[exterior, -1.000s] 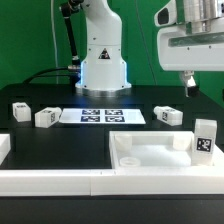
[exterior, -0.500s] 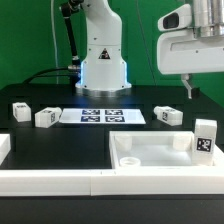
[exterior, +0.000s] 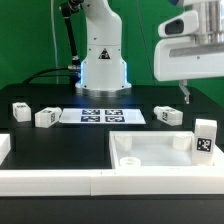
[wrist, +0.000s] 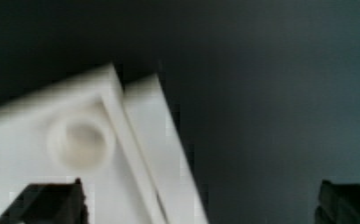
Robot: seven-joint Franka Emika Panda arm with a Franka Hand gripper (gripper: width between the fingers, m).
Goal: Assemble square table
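I have the gripper (exterior: 184, 92) high at the exterior view's upper right, jaws spread wide (the wrist view shows both fingers (wrist: 52, 203) far apart). The table top (exterior: 150, 152) lies flat at lower right, sockets up. I'd descend straight, centred across the lying leg (exterior: 168, 115) right of centre, whose long axis runs roughly left-right, then close squarely.

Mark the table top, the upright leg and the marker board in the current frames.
table top (exterior: 155, 153), exterior view, bare inner face inside the rim.
upright leg (exterior: 205, 139), exterior view, its tagged front face.
marker board (exterior: 102, 116), exterior view, middle of the board.
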